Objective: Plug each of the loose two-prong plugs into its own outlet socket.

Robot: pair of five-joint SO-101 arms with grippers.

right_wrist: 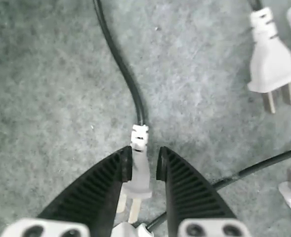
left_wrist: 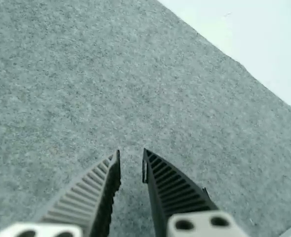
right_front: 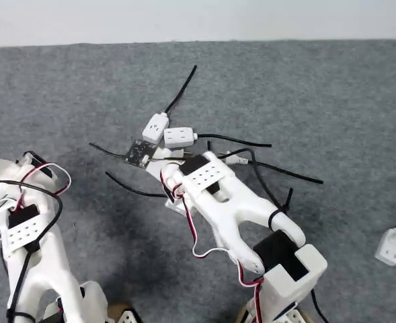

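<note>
Our right claw (right_wrist: 145, 150) straddles the plug (right_wrist: 140, 177) unclenched; we judge it light and stiff, best pinched on its flat body, cord (right_wrist: 123, 69) tugging; left claw (left_wrist: 131, 151) hangs released

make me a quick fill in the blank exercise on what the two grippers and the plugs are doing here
1. The right gripper has its jaws on either side of a white plug that has ____ prongs.
2. The cable running from that plug is ____ in colour.
3. The left gripper has ____ between its jaws, and below it lies the grey carpet.

Missing words: two; black; nothing
</note>
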